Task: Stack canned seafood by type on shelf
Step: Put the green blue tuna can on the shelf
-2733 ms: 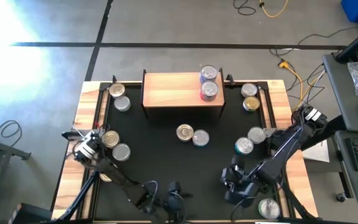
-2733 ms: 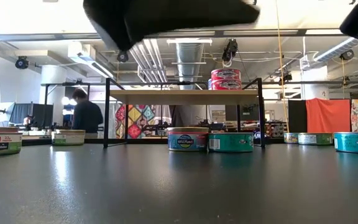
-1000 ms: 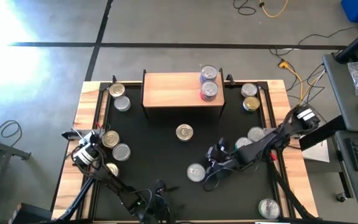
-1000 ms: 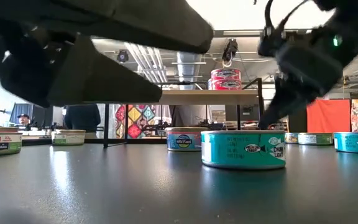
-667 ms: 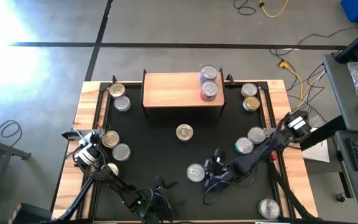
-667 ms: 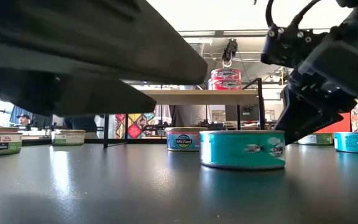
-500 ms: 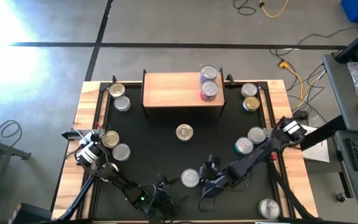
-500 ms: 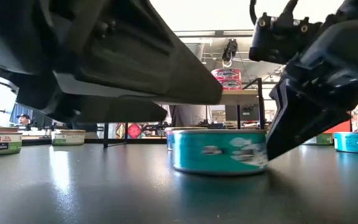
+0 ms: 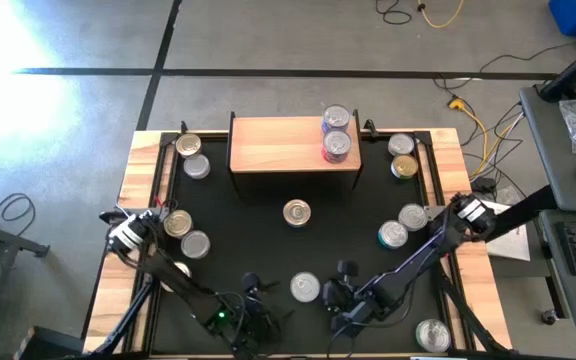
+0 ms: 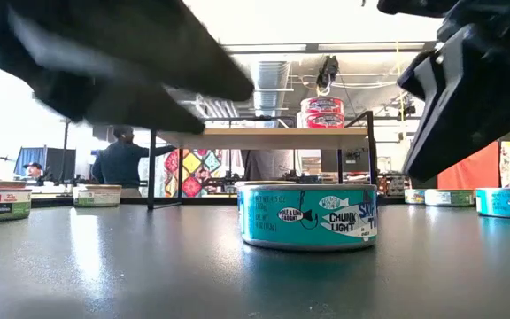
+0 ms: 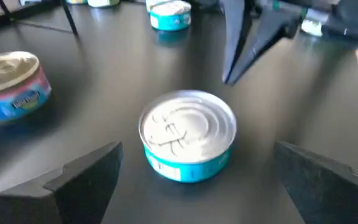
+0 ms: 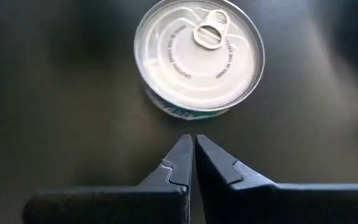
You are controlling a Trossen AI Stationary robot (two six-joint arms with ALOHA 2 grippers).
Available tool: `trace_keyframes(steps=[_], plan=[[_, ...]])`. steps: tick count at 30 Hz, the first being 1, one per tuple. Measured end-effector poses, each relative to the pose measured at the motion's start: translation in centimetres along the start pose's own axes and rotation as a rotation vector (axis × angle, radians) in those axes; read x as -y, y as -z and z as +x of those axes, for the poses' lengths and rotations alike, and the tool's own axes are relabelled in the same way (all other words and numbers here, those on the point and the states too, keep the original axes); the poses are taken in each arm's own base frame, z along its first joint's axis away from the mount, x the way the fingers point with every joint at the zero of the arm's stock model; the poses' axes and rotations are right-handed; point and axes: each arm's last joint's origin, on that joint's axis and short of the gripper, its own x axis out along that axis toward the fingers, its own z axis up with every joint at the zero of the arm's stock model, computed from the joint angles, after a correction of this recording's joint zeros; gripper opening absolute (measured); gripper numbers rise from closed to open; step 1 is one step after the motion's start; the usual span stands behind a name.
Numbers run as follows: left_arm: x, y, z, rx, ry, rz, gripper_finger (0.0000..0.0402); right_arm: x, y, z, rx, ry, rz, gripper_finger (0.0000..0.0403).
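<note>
A teal can (image 9: 305, 288) with a silver pull-tab lid stands on its base on the black table near the front. In the left wrist view it (image 11: 188, 140) lies ahead of my open left gripper (image 11: 197, 149), level with the gap between the fingers. Seen from above, my left gripper (image 9: 260, 302) is to the can's left. My right gripper (image 9: 331, 295) is shut, its tips (image 12: 191, 142) just right of the can (image 12: 199, 59) with a thin gap. The wooden shelf (image 9: 278, 145) at the back carries red cans (image 10: 321, 112) stacked at its right end.
Loose cans stand at the table's left (image 9: 195, 244), far left (image 9: 190, 146), centre (image 9: 297, 212), right (image 9: 393, 235), far right (image 9: 402, 166) and near right corner (image 9: 433, 335). Raised wooden rails (image 9: 138, 190) edge the table. People stand in the room behind.
My shut right gripper has swept toward the near-left and pushed the teal can a short way along the table in that direction, upright. It now stands just off the can. My left gripper has shifted a little beside the can and risen slightly.
</note>
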Motion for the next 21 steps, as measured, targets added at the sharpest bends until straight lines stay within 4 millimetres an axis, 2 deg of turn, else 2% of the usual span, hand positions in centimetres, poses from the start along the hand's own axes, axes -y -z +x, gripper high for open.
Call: trace_keyframes(steps=[3, 7, 11, 15, 21], plan=[[0.1, -1.0, -0.8, -0.005, 0.033, 0.01, 0.0398, -0.6, -0.1, -0.5, 0.012, -0.017, -0.005, 0.0013], [0.2, -0.9, -0.9, -0.082, 0.101, -0.005, 0.0398, -0.9, -0.3, -1.0, 0.014, -0.022, -0.015, 0.0013], [0.6, 0.6, -0.2, -0.137, 0.111, -0.104, 0.0398, -0.5, 0.6, -1.3, -0.058, 0.04, -0.033, 0.0013], [0.8, 3.0, 0.9, -0.124, 0.051, -0.077, 0.0398, 0.3, 2.2, -1.3, -0.128, 0.147, -0.001, 0.0013], [0.9, 3.8, 2.3, -0.117, 0.021, -0.059, 0.0398, 0.6, 3.1, -1.1, -0.144, 0.172, 0.036, 0.0013]])
